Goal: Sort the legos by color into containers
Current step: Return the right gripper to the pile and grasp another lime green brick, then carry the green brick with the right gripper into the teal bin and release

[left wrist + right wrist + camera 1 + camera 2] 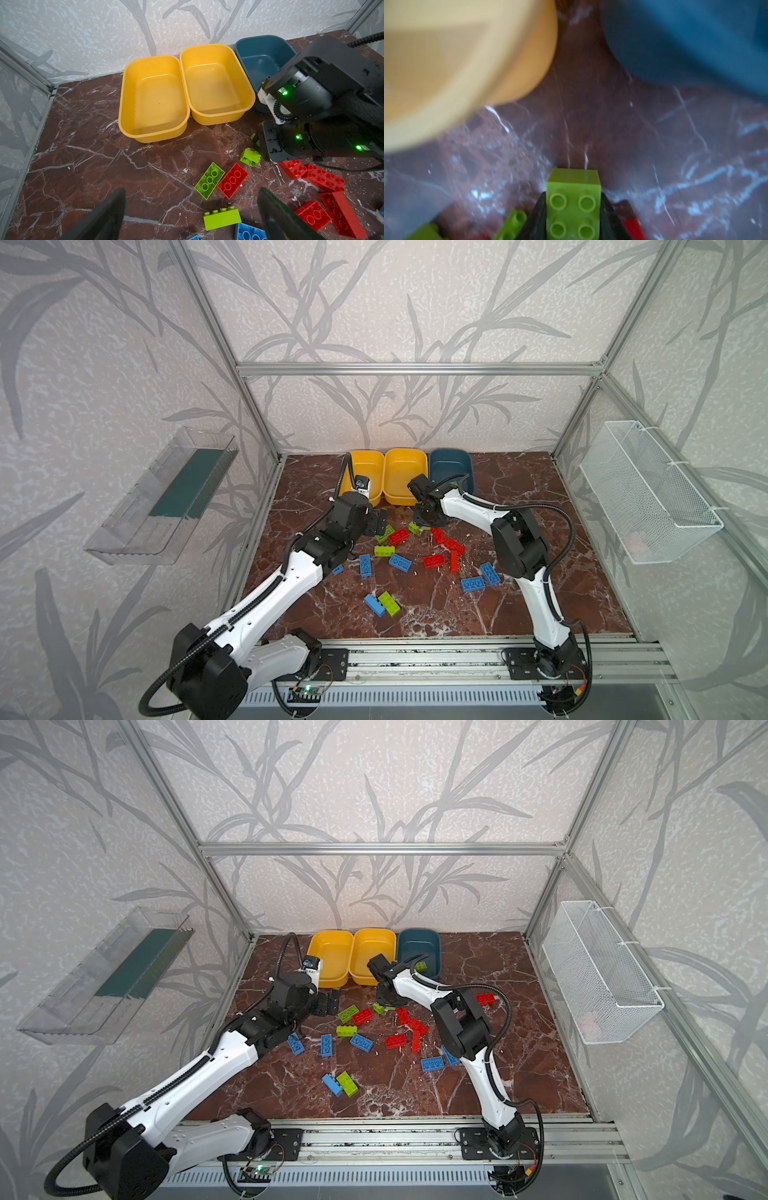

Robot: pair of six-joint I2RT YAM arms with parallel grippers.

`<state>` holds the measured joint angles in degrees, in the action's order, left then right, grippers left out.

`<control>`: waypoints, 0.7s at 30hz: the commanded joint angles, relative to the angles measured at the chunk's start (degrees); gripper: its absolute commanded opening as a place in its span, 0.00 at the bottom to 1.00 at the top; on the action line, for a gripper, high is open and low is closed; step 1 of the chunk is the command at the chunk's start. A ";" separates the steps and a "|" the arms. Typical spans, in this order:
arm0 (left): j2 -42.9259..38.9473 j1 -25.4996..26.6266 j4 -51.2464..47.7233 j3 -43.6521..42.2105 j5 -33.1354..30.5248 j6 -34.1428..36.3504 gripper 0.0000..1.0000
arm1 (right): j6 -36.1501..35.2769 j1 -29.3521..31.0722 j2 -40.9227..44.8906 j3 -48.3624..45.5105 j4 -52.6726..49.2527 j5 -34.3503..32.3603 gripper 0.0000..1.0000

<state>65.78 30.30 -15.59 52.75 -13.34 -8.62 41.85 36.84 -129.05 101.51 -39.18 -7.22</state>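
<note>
right gripper (419,526): black fingers (610,218) closed tight on small lime green square studded plastic brick (573,199), down by red-brown marble tabletop (436,605), six o'clock of middle yellow rounded plastic tub (405,477). left gripper (192,191): fingers spread wide, holding nothing, nine o'clock of that brick.

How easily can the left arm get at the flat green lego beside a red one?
Probably yes: the open left gripper hovers high up, well away from the green lego, with nothing over it. The red lego right beside it may crowd the grasp.
</note>
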 commanded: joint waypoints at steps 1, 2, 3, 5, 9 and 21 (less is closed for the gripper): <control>0.83 -0.20 1.54 1.74 0.87 -0.08 0.99 | -2.02 -0.10 6.62 -1.29 -4.18 0.53 0.33; 1.08 -0.16 1.73 1.83 1.04 -0.15 0.99 | -2.55 -0.18 7.67 -1.40 -4.69 0.14 0.33; 1.45 -0.22 1.96 1.96 1.35 -0.24 0.99 | -3.17 -0.21 8.68 -1.29 -5.08 -0.19 0.33; 2.51 -0.22 2.38 2.56 2.07 -0.30 0.99 | -4.12 -0.62 10.29 -0.91 -5.64 -0.90 0.33; 5.26 -0.20 2.85 4.68 4.35 -0.41 0.99 | -6.33 -2.71 11.62 0.62 -4.73 -1.86 0.33; 12.49 -0.20 2.59 11.35 7.54 0.00 0.99 | -11.96 -12.79 3.24 11.43 0.53 -0.54 0.33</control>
<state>77.45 30.26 -13.23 61.73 -6.85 -9.04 31.75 25.43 -122.74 110.08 -40.32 -8.01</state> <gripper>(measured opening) 0.986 0.346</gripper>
